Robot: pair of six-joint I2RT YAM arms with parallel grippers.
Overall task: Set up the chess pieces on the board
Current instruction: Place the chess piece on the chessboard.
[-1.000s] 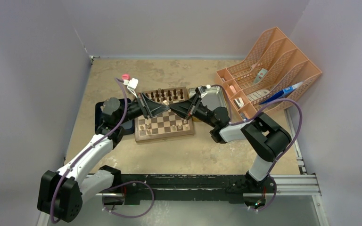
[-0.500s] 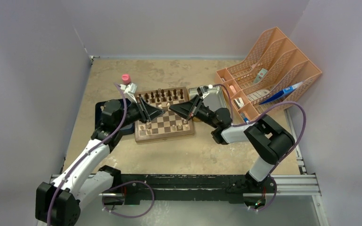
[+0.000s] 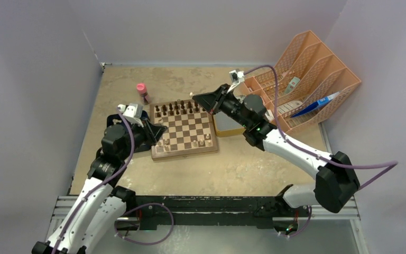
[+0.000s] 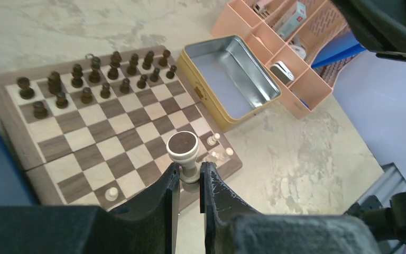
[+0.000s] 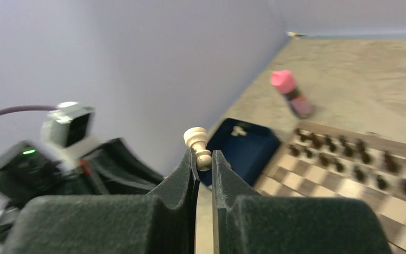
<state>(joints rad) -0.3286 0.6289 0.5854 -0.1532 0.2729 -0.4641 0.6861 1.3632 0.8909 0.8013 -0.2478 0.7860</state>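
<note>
An open metal tin point(image 4: 227, 84) sits beside a peach organizer point(image 3: 317, 58); a pink-capped bottle point(image 3: 142, 91) stands apart.

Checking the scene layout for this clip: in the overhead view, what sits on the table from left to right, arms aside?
pink-capped bottle → board → metal tin → orange file rack

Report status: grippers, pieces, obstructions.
Left gripper shut on pale piece, above board. Right gripper shut on pale pawn, held aloft. Dark pieces fill two far rows. No obstruction seen.
</note>
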